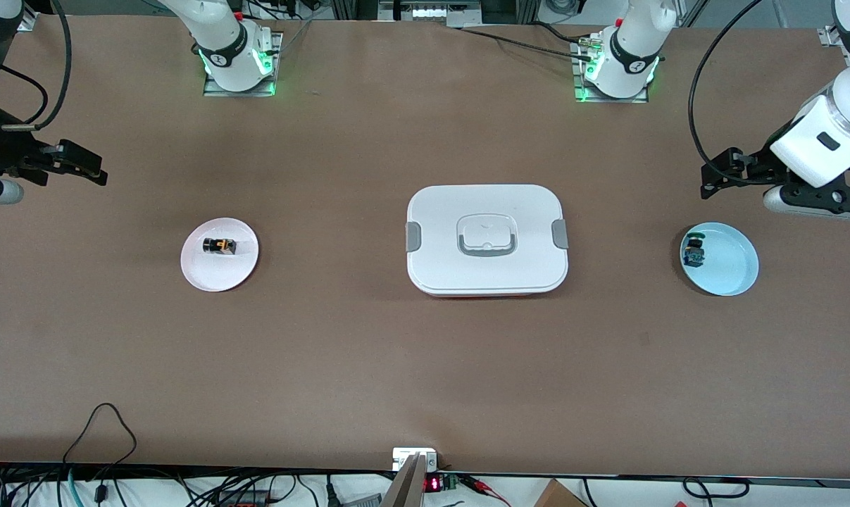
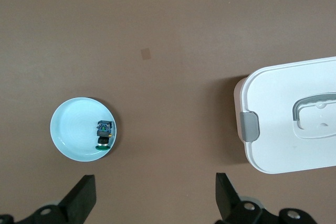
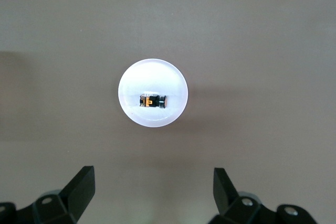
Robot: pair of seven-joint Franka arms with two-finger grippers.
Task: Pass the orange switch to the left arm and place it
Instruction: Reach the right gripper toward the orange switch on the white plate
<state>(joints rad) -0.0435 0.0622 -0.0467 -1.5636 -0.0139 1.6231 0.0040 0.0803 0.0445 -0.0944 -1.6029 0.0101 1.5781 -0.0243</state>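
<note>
The orange switch (image 1: 220, 246) is a tiny black part with orange markings. It lies on a small white plate (image 1: 213, 276) toward the right arm's end of the table, and it shows in the right wrist view (image 3: 152, 100) on that plate (image 3: 152, 119). My right gripper (image 1: 79, 165) hangs open and empty over bare table beside the plate, wide open in its wrist view (image 3: 154, 184). The white lidded box (image 1: 486, 211) stands mid-table and shows in the left wrist view (image 2: 278, 145). My left gripper (image 1: 724, 174) hangs open and empty over bare table (image 2: 155, 192).
A light blue plate (image 1: 731, 271) at the left arm's end holds a small black switch with green-blue parts (image 1: 694, 252); both show in the left wrist view, plate (image 2: 71, 129) and switch (image 2: 104, 135). Cables and electronics line the table edge nearest the camera.
</note>
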